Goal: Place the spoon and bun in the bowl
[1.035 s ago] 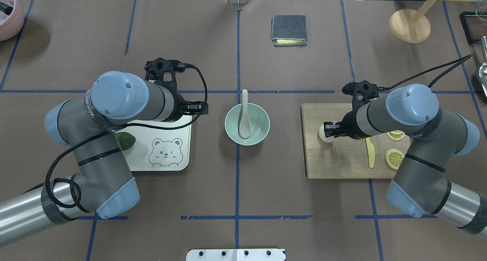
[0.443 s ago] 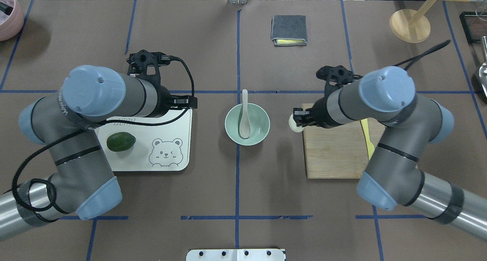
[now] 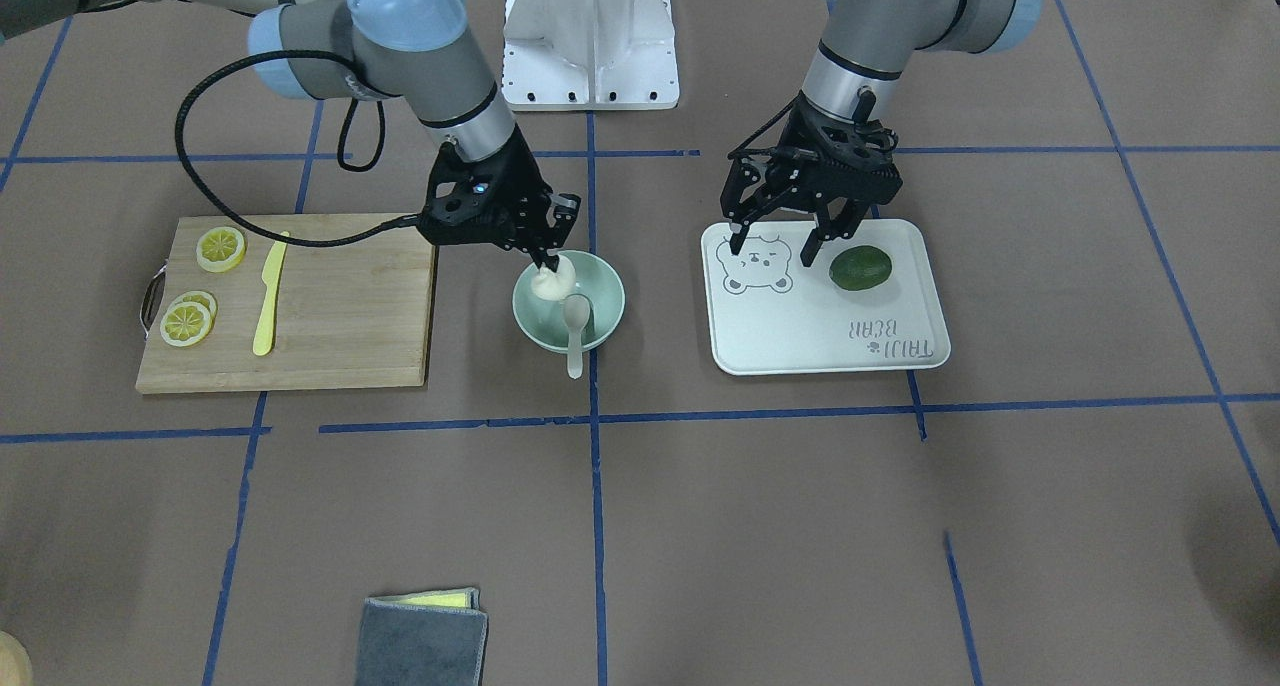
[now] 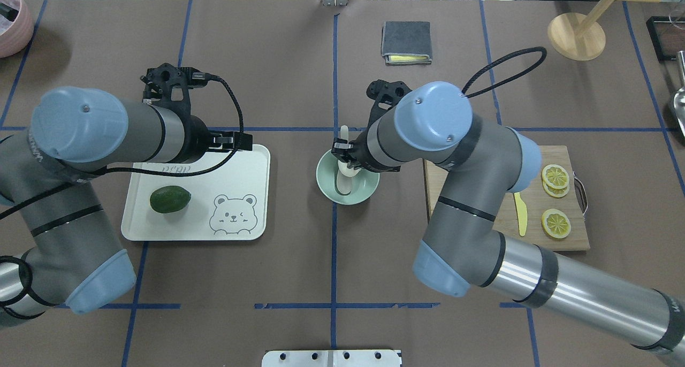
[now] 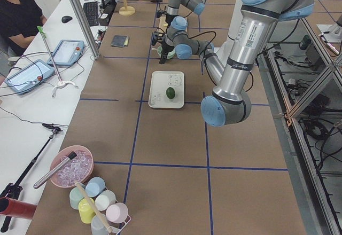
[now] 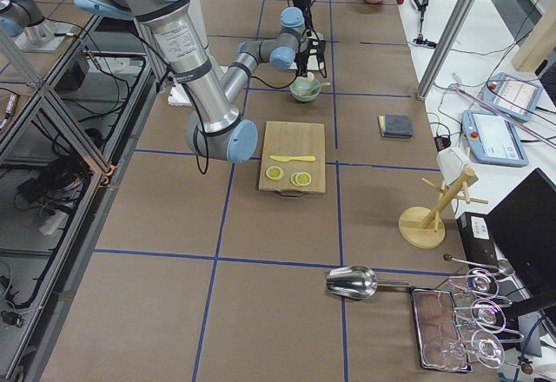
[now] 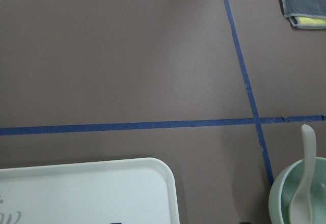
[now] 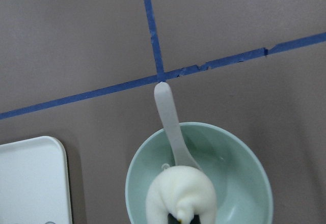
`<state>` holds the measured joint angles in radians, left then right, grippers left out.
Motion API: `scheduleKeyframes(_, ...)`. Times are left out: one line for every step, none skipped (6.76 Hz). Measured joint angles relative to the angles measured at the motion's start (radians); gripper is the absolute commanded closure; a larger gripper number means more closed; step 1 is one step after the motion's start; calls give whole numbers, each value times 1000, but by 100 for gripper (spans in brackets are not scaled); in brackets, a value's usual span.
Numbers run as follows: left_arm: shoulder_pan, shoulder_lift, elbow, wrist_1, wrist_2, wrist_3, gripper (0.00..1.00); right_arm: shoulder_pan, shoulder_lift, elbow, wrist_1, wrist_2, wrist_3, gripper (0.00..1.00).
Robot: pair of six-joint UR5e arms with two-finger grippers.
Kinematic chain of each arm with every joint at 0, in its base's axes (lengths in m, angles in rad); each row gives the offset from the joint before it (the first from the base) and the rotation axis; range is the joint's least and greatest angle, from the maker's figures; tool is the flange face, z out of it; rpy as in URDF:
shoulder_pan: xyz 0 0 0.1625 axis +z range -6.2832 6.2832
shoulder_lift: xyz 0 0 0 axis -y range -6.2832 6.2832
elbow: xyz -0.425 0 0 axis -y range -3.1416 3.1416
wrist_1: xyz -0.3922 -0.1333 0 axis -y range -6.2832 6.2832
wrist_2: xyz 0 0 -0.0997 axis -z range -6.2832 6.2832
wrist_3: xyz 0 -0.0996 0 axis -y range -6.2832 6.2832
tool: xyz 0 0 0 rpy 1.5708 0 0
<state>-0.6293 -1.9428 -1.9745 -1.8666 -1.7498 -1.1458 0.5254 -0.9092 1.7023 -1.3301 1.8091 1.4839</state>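
Observation:
The mint-green bowl (image 3: 612, 308) stands at the table's middle. The beige spoon (image 3: 575, 351) lies in it, scoop down, with its handle over the rim. My right gripper (image 3: 550, 264) is shut on the white bun (image 3: 547, 284) and holds it above the bowl's rim, over the spoon's scoop. The right wrist view shows the bun (image 8: 181, 193) over the spoon (image 8: 170, 122) and bowl (image 8: 252, 168). My left gripper (image 3: 772, 256) is open and empty above the bear-print tray (image 3: 830, 341).
A dark green avocado (image 3: 860, 268) lies on the tray. A wooden cutting board (image 3: 340, 296) holds lemon slices (image 3: 220, 249) and a yellow knife (image 3: 268, 301). A folded grey cloth (image 4: 406, 41) and a wooden stand (image 4: 576, 35) are on the far side.
My right gripper has carried the bun off the cutting board and leftward to over the bowl. My left arm has drawn back to the left, away from the bowl.

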Motion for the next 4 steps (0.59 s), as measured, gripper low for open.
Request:
scheduleKeyframes(-6, 7, -9, 0, -10, 2, 1, -16, 23, -30, -3, -23, 10, 100)
scheduleKeyframes(-8, 9, -12, 0, -14, 2, 1, -24, 29, -41, -5, -32, 14, 98)
scheduleKeyframes(-8, 9, -11, 0, -16, 2, 1, -30, 28, -44, -6, -35, 14, 10)
scheduleKeyframes(-9, 10, -9, -1, -17, 2, 1, -38, 26, -46, -7, -36, 15, 0)
